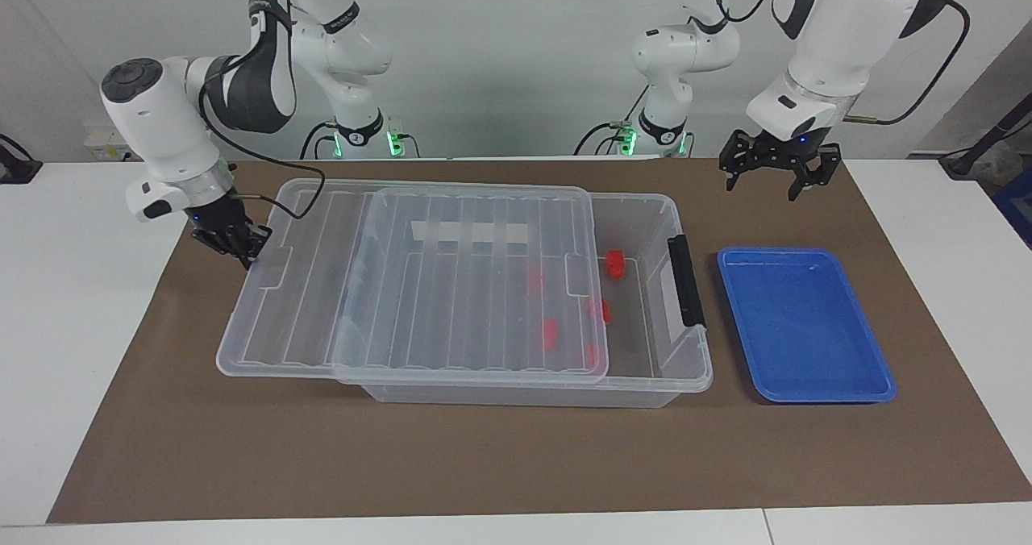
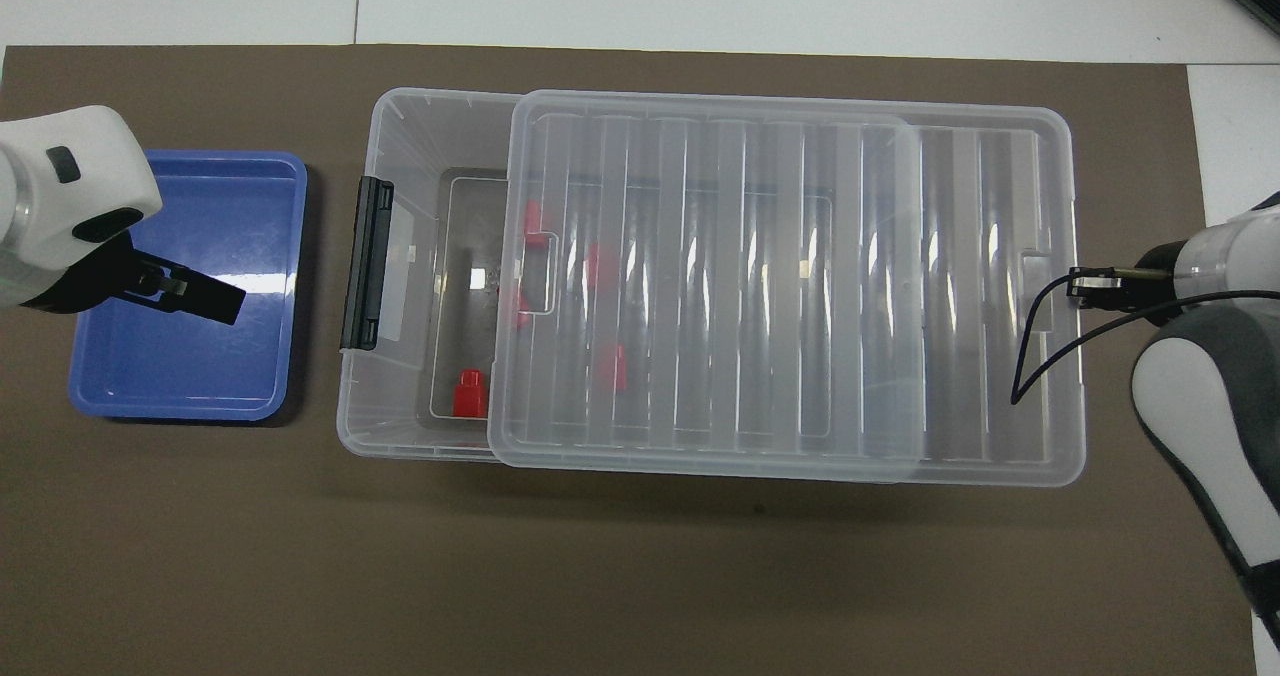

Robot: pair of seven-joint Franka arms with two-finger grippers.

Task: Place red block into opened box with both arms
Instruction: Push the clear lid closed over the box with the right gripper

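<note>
5 red blocks (image 1: 616, 263), 1 box (image 1: 685, 368), 1 lid (image 1: 451, 287), 1 blue tray (image 1: 806, 384), 2 arms (image 1: 838, 21).

Under the ribbed lid (image 1: 451, 287), most of the red blocks (image 1: 550, 332) showed only as pale smears inside the box (image 1: 685, 372), their outlines unclear. In the overhead view the left arm (image 2: 60, 191) and right arm (image 2: 1215, 411) were cut off by the frame's edges.

Blue tray (image 1: 806, 325) (image 2: 187, 286): shallow, rectangular, lying flat on brown mat (image 1: 500, 456) (image 2: 600, 576) toward the left arm's end of the white worktop (image 1: 72, 303) (image 2: 800, 1). Mat covers most of the worktop; white margins show around its edges
</note>
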